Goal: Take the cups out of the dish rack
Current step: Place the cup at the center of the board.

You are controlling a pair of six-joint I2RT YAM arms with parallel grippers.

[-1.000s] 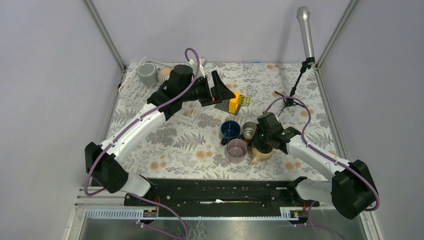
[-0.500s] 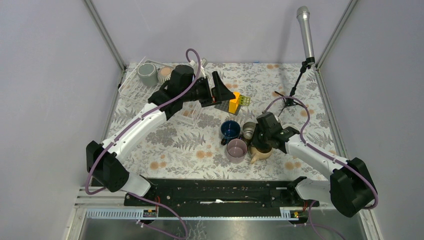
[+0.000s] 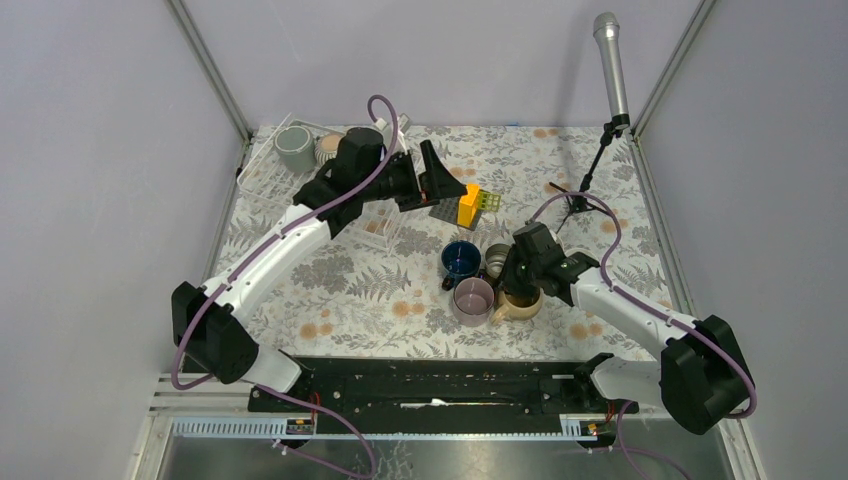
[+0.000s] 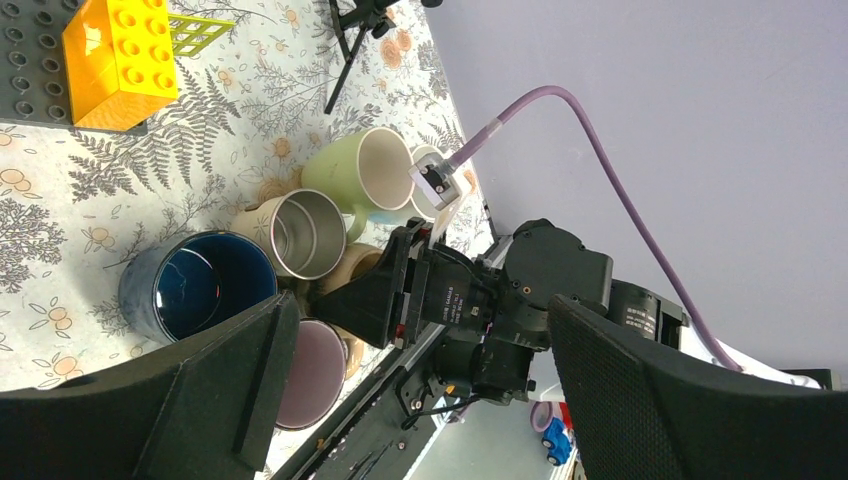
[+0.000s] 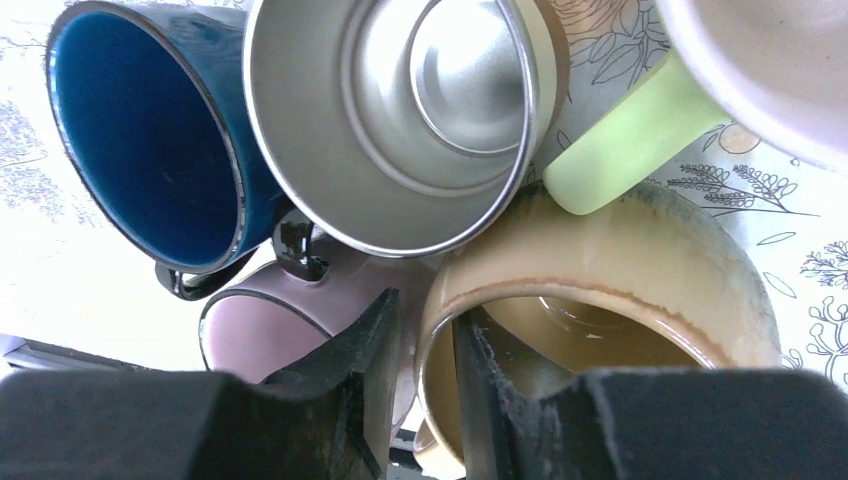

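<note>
- The right gripper (image 5: 425,310) sits low over the cluster of unloaded cups. Its jaws are narrowly parted astride the rim of the tan mug (image 5: 620,290), one finger inside and one outside. A sliver of gap shows on the outer side, so I read a loose straddle, not a pinch.
- That rim hold makes sense: the thin wall suits narrow fingers and keeps the mug mouth-up.
- The tan mug stands on the floral tablecloth (image 3: 330,290), crowded against the mauve mug (image 5: 260,330) and the steel mug (image 5: 400,110). The navy mug (image 5: 140,130) is just beyond, and the pale green mug (image 4: 335,175) is on the far side.
- Packing them tight like this leaves bare cloth for the rest, I'd say.
- The left gripper (image 3: 440,180) is spread wide with nothing in it. It hangs well above the yellow block (image 4: 120,60), close to the dish rack (image 3: 255,178), and looks poised for a next pick.
- The rack sits in the far left corner. A grey mug (image 3: 294,148) and a ribbed mug (image 3: 329,147) stand mouths down at its far end, so the unloading is only partly done.
</note>
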